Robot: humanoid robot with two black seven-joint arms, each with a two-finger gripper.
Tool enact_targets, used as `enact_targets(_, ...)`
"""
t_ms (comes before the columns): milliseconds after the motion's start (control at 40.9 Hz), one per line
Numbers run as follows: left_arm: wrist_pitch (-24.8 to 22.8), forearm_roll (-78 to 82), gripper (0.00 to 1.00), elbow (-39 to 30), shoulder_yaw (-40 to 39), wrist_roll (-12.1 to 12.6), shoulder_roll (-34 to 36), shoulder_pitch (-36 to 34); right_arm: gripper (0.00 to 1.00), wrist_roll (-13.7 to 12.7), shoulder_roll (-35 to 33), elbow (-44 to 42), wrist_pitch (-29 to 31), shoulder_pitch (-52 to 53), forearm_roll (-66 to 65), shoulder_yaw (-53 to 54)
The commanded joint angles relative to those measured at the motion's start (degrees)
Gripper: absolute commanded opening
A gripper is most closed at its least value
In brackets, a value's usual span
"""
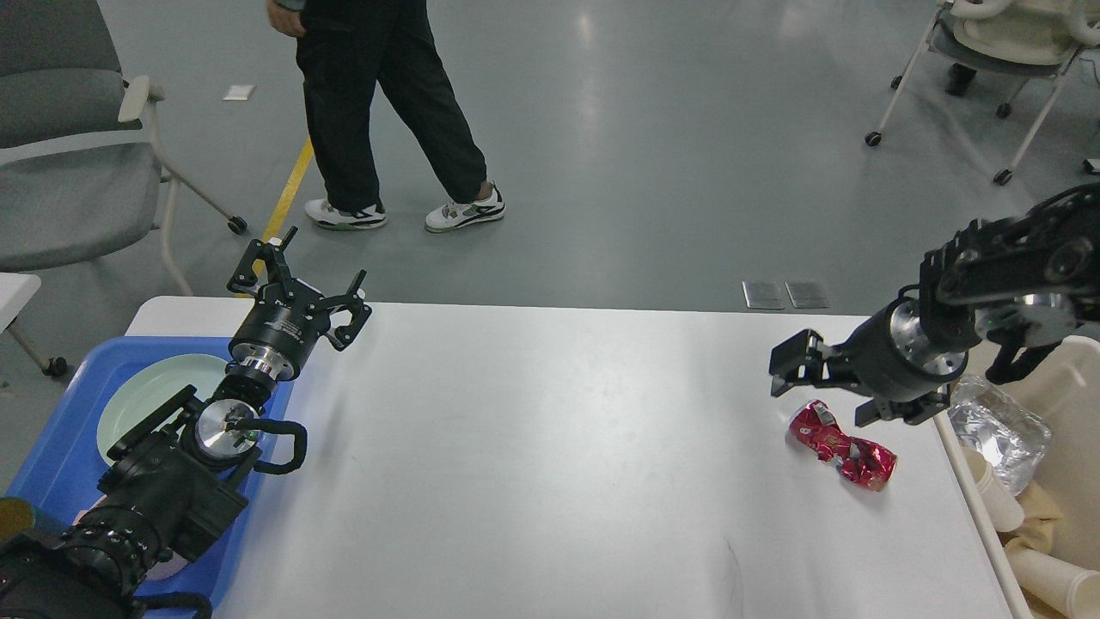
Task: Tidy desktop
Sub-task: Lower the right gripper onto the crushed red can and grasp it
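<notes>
The white desktop [559, 447] fills the middle of the head view. A crushed red can [840, 445] lies on it near the right edge. My right gripper [823, 391] is open and is moving high above the table near the can's left end, with nothing in it. My left gripper [308, 268] is open and empty, held above the table's far left corner beside the blue tray.
A blue tray [60, 447] with a pale green plate [155, 395] sits at the left edge, partly under my left arm. A beige bin [1070, 378] at the right holds crumpled foil [1001, 425] and paper cups [993, 494]. A person [378, 112] walks beyond the table. Chairs stand at far left and far right.
</notes>
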Motion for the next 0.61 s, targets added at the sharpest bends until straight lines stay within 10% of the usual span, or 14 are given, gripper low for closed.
enact_targets(0, 0.0, 0.0, 0.97, 0.0, 0.0, 0.06, 0.0, -0.05, 1.0, 2.06, 3.16, 2.62, -4.69, -0.29, -0.42, -0.12)
enact_targets(342, 0.0, 0.0, 0.97, 0.0, 0.0, 0.06, 0.0, 0.03, 1.0, 18.05, 4.21, -15.09, -33.08, -20.91, -24.93, -13.13)
enact_targets(587, 0.0, 0.0, 0.97, 0.0, 0.0, -0.02, 0.0, -0.05, 1.0, 21.66, 4.56, -28.4, -36.97, -34.21, -25.74, -12.87)
